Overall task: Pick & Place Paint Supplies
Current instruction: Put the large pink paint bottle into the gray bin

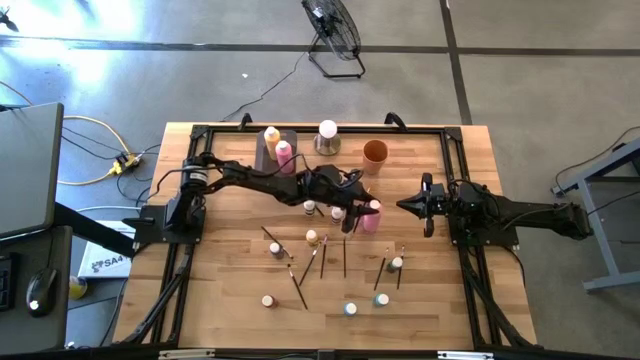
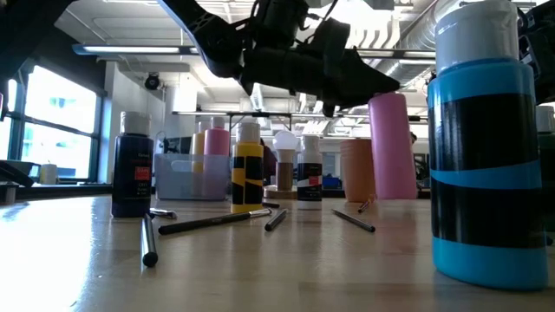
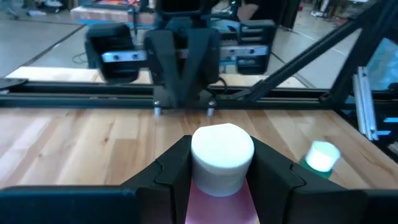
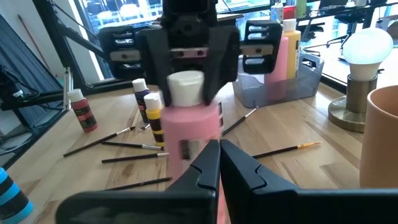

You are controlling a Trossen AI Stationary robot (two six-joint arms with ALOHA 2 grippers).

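Left end effector [image 1: 368, 212] is seen pinching the pink bottle [image 1: 371, 219] just below its white cap [image 3: 222, 152], near the middle of the table [image 1: 230, 300]. In the low view the bottle appears to hang a little clear of the wood, though its base is hard to make out there.

Handling, as judged: a rigid plastic cylinder with smooth, likely slippery walls; moderate weight if filled. The hold high on the body, under the cap's lip, seems sound, since the lip would check any slide. A firm squeeze should be tolerated. The thin paintbrushes [image 1: 344, 256] are light and stiff, lying flat, and are probably best taken mid-handle. The tiny white-capped bottles [image 1: 311, 238] are easily toppled.

Right end effector [image 1: 428, 206] is pressed together, empty, parked toward the right side of the table and pointed at the held bottle.

What each view adds:
- High view: the whole scatter of brushes and small bottles is laid out; a yellow bottle [image 1: 271, 138] and a second pink one already stand in the grey tray [image 1: 262, 155] at the far edge, near the white ball [image 1: 327, 130] and orange cup [image 1: 375, 152].
- Left wrist view: the fingers [image 3: 171, 168] flanking the cap are shown closely, plus a white-capped green bottle [image 3: 321, 155] beside.
- Right wrist view: the bottle's label face is seen.
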